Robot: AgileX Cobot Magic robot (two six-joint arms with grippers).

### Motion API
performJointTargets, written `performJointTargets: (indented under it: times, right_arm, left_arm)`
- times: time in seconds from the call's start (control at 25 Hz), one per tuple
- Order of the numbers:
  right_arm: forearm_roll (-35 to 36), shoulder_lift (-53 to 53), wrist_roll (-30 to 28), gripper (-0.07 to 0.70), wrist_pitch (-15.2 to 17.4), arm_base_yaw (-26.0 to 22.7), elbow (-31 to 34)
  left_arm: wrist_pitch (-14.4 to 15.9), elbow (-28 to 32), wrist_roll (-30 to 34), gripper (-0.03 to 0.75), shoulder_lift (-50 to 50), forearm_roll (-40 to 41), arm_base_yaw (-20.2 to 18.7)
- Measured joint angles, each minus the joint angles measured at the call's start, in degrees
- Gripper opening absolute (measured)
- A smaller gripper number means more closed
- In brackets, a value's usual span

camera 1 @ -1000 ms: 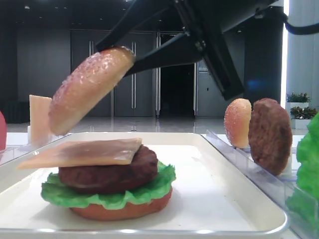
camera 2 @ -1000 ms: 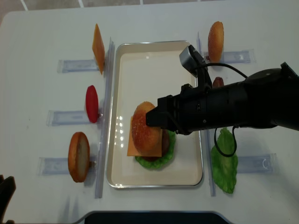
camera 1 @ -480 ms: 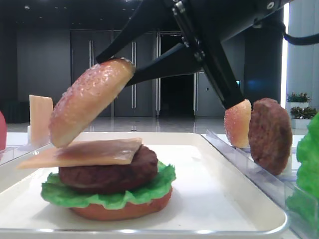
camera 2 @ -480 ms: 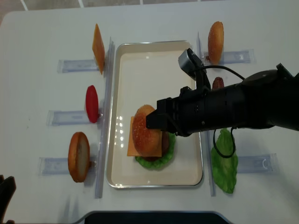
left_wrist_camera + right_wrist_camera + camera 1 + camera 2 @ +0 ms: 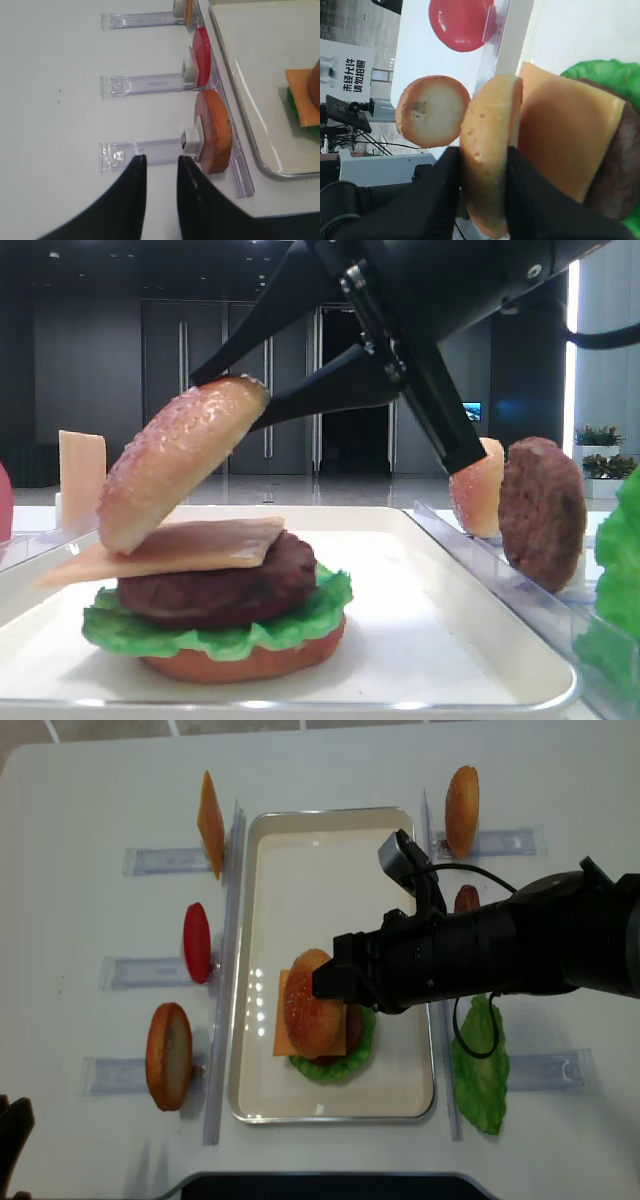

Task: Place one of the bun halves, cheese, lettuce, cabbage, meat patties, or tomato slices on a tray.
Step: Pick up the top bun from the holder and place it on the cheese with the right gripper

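Over cheese (image 5: 170, 548), tilted bun half (image 5: 175, 462), R fingers (image 5: 445, 195) clamped

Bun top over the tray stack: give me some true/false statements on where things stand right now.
1. The right gripper is shut on the bun top. True.
2. The bun top lies flat on the cheese slice. False: it is tilted, only its lower edge at the cheese.
3. The cheese sits directly on the lettuce. False: a meat patty lies between them.
4. The stack stands on the tray. True.
5. The left gripper holds the tomato slice. False: its jaws are empty, and the slice stands in a rack.
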Motion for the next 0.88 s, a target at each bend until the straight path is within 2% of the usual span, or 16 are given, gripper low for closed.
performJointTargets:
  times: [0.88]
  right_arm:
    - [0.3, 0.0, 2.1, 0.221, 0.7, 0.0, 0.0]
  left_arm:
    - [0.0, 0.0, 0.0, 0.159, 0.0, 0.0, 0.0]
